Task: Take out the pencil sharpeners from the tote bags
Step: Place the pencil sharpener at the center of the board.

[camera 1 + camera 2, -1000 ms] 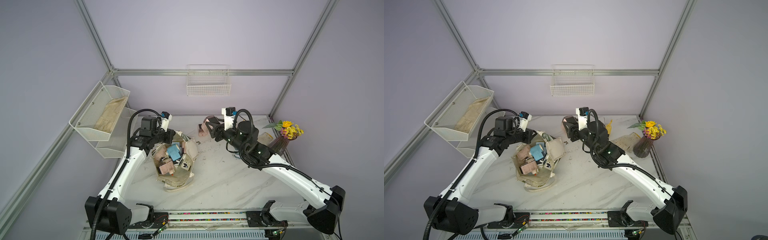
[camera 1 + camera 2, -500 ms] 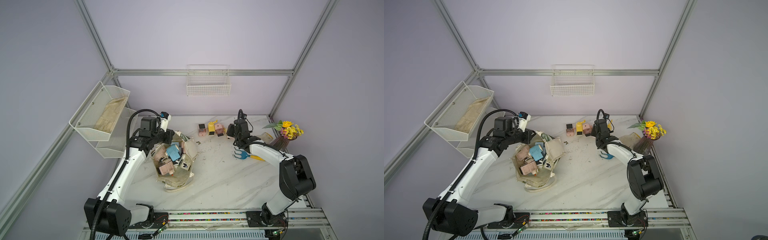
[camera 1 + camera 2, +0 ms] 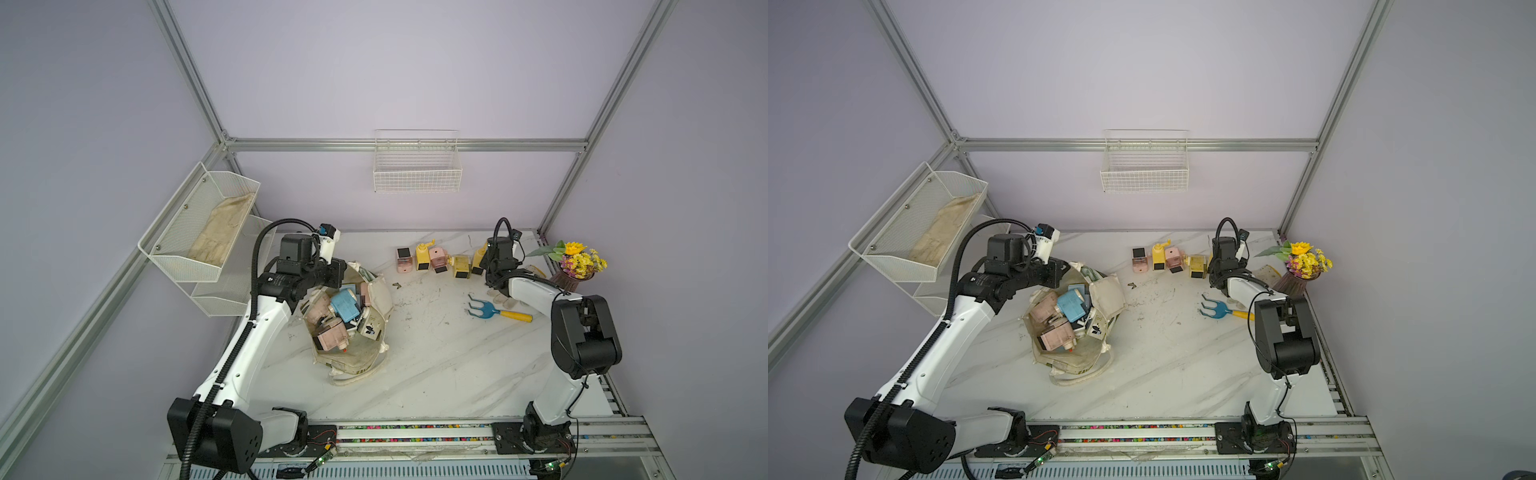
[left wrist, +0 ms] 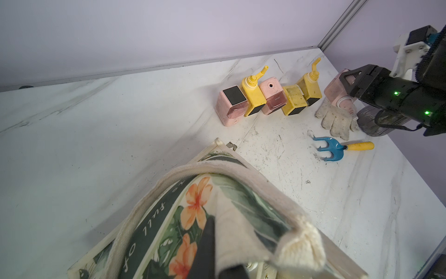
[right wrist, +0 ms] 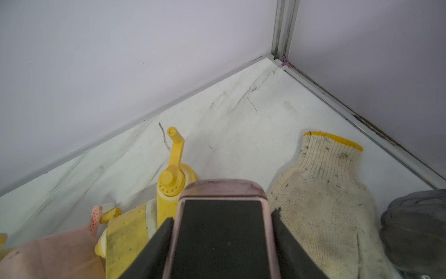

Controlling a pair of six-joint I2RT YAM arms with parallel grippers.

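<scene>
The cream tote bag (image 3: 353,362) with its leafy print (image 4: 169,217) lies open at the left centre in both top views. It holds several pencil sharpeners, among them a blue one (image 3: 345,307) and a pink one (image 3: 1054,336). My left gripper (image 4: 217,261) is shut on the bag's rim and holds the mouth up (image 3: 347,270). My right gripper (image 5: 222,241) is shut on a pink pencil sharpener (image 5: 219,190) with a black face. It is low over the dirty glove, at the right end of a row of pink and yellow sharpeners (image 3: 438,258) along the back.
A dirty white glove (image 5: 321,205) lies under and beside the right gripper. A blue rake with a yellow handle (image 3: 494,311) lies in front of it. A vase of flowers (image 3: 575,266) stands at the right edge. Wire baskets hang on the back wall (image 3: 417,170) and the left wall (image 3: 203,232).
My right arm has swung from the middle back, near the bag, to the back right with the pink sharpener, uncovering the row. The left arm and the bag have stayed put.
</scene>
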